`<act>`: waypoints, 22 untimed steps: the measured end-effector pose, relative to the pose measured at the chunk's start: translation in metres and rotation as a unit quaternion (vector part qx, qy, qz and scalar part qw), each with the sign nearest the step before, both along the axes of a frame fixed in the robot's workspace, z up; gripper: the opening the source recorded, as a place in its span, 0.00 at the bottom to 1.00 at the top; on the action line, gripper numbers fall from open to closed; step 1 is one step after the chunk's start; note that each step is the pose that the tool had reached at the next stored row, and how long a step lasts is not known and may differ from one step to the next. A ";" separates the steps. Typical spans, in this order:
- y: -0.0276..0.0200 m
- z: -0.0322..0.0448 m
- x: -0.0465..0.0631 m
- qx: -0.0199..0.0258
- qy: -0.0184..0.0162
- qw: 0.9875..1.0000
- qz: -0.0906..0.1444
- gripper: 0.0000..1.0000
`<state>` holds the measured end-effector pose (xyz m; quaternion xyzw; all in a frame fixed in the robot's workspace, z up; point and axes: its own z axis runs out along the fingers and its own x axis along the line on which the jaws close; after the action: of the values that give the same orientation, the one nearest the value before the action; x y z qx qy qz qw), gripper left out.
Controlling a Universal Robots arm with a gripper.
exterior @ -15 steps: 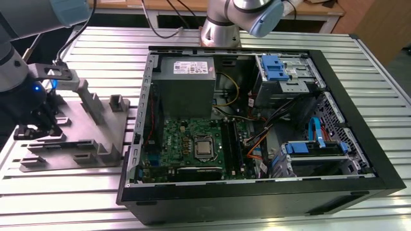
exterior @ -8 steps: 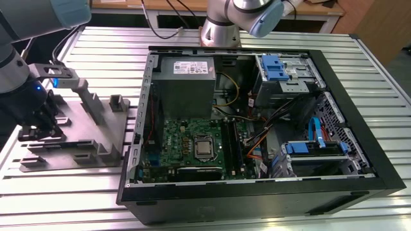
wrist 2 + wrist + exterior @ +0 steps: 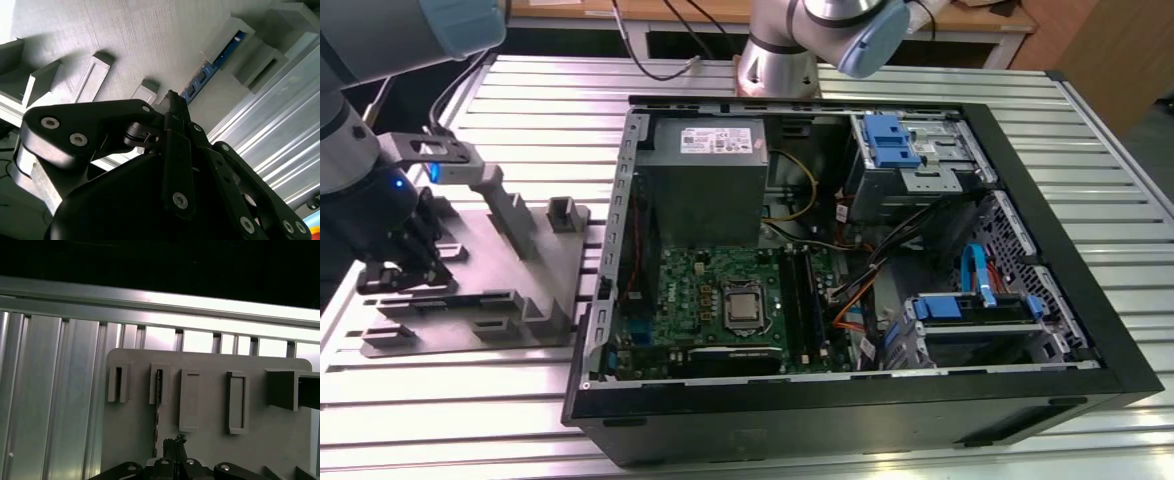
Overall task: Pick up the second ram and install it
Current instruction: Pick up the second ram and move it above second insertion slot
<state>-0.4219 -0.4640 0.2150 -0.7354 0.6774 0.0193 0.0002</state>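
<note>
there was one ribbed aluminium tabletop point(image 3: 454, 400), one open black tower computer case point(image 3: 854, 410), one green motherboard point(image 3: 694, 280) with one square silver processor chip point(image 3: 744, 310), one grey metal power supply box point(image 3: 707, 190) and two blue plastic drive brackets point(image 3: 887, 138). one grey printed fixture plate point(image 3: 474, 240) carried one thin flat blue-green memory board point(image 3: 210, 70) and four narrow grey slotted blocks point(image 3: 190, 400) in a row.

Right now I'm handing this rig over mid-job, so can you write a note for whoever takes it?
The gripper is low over the grey fixture plate, at one end of the second ram; it does not hold it.
The second ram stands on edge in its holders, outside the computer case.
Done: gripper is at the ram.
Left: ram not yet lifted, nor seated in the slot rails.
</note>
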 end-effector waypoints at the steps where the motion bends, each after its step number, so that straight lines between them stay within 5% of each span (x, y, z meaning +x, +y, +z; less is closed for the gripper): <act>1: -0.0004 -0.0001 0.000 0.000 0.000 1.000 -0.002 0.10; 9: -0.0090 -0.0006 0.000 0.000 0.000 1.000 -0.011 0.10; 22: -0.0161 -0.0013 0.000 0.000 0.000 1.000 -0.012 0.10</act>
<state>-0.4220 -0.4802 0.2137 -0.7274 0.6859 0.0195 0.0006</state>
